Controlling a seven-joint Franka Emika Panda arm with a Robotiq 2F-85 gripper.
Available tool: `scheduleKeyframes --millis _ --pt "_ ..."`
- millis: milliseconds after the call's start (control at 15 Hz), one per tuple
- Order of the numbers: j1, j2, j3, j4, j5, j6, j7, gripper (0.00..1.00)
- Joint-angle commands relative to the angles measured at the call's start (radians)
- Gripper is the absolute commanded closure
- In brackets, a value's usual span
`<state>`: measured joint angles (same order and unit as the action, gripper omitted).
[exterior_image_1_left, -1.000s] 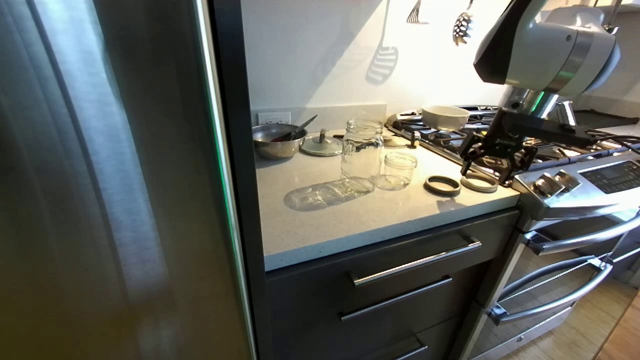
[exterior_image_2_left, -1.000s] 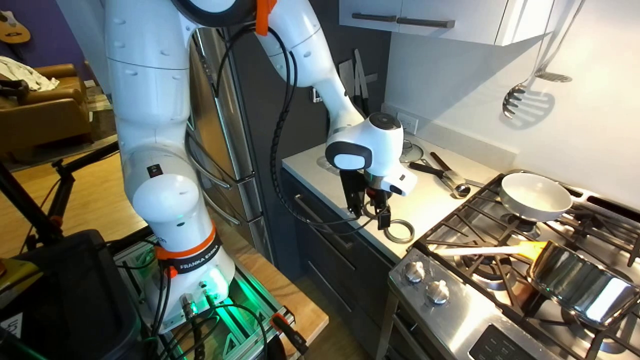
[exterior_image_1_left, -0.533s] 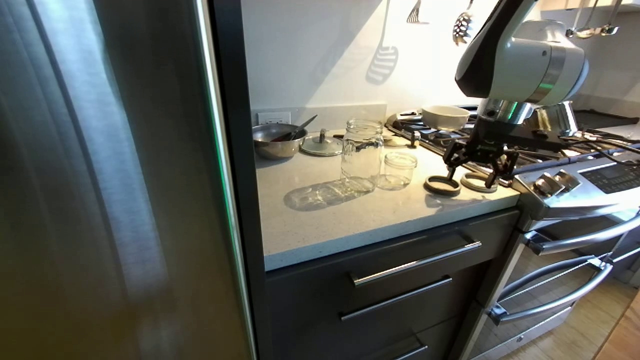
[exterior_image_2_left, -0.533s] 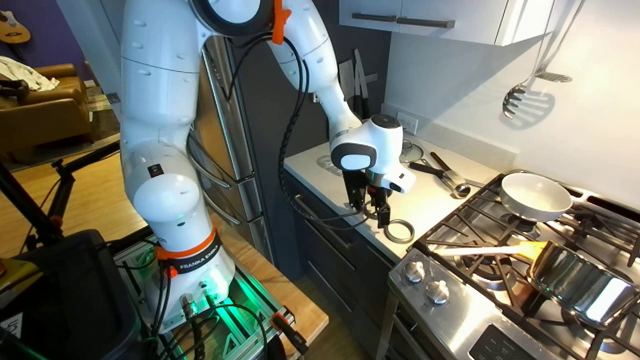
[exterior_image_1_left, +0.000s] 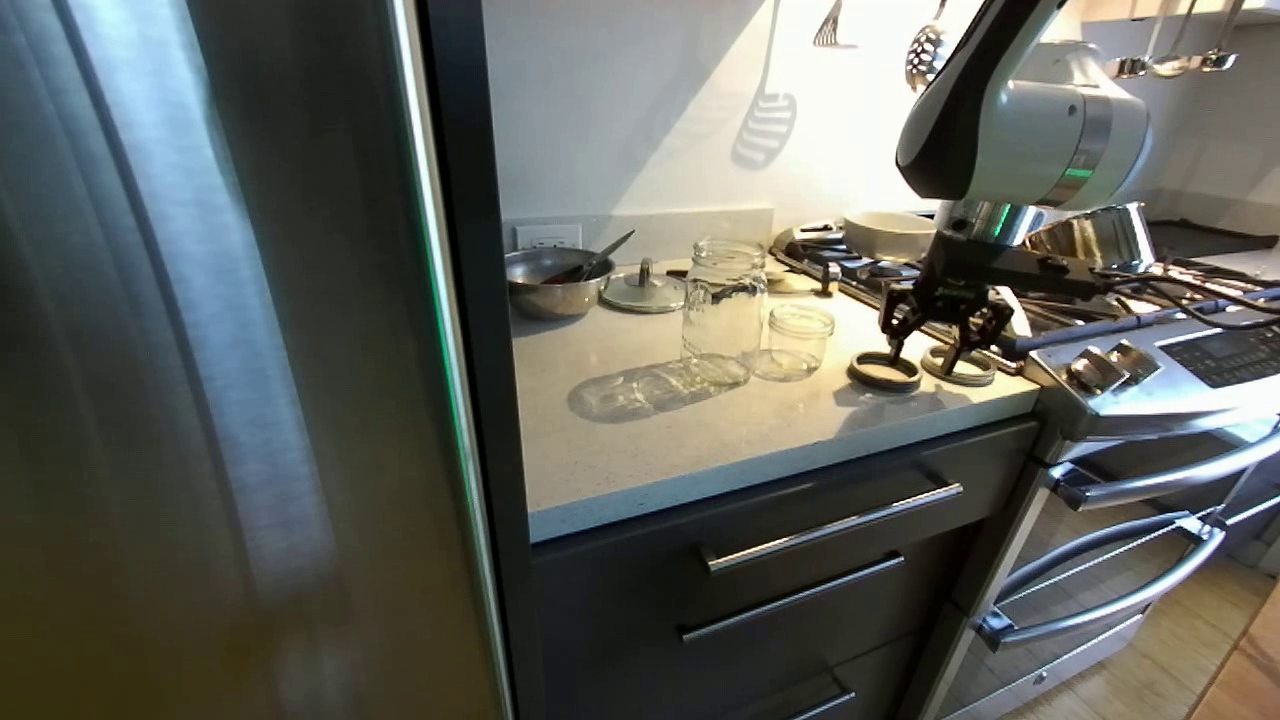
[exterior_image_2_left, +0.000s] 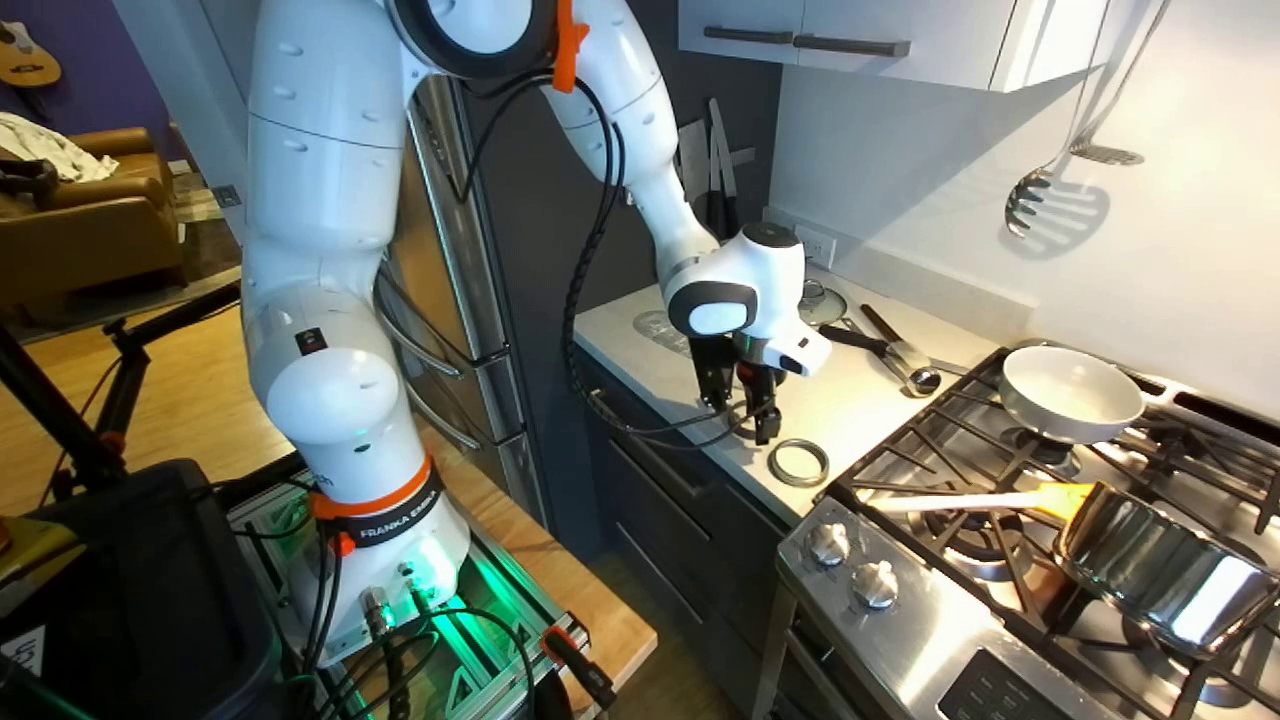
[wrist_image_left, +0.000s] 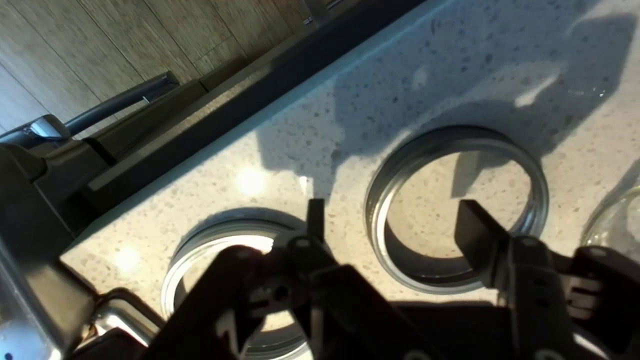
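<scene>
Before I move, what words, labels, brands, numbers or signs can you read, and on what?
"FRANKA EMI", ending curved out of sight: black band at the arm's base.
White label on the dark container: partial letters, unreadable.
Oven control panel: markings too small to read.
Tall glass jar: any lettering too faint to read.
End effector: no legible text.

— Legible lettering?
— Reads "FRANKA EMI", then turns unclear; in white capitals on black band (exterior_image_2_left: 398, 516) round arm base (exterior_image_2_left: 435, 560), toward eight o'clock in an exterior view.
— Further marks?
— White label (exterior_image_2_left: 25, 650) on black bin (exterior_image_2_left: 150, 600), farther out toward eight o'clock: too blurred. Oven panel (exterior_image_1_left: 1225, 352), three o'clock in an exterior view: too small to read.
</scene>
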<state>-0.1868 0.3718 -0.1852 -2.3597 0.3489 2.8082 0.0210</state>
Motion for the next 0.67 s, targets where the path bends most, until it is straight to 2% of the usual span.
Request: scheduleKeyframes --millis 0,67,200,267,400,467,533,600 --pt "-0.026 0.009 0.022 0.006 -0.019 0.013 0.027 0.63" --pt "-0.024 0.010 0.019 0.006 -0.023 0.013 0.032 0.70" --pt "-0.028 0.012 0.020 0.009 -0.023 0.004 0.032 0.31" --pt "-0.029 0.014 0.021 0.009 -0.022 0.006 0.033 0.31" --pt "-0.031 0.018 0.024 0.009 -0.020 0.007 0.033 0.18" --pt "-0.032 0.019 0.025 0.010 -0.019 0.008 0.034 0.16" --pt "-0.032 0.020 0.026 0.010 -0.017 0.012 0.034 0.38" --pt "-0.033 0.021 0.027 0.010 -0.016 0.017 0.036 0.45"
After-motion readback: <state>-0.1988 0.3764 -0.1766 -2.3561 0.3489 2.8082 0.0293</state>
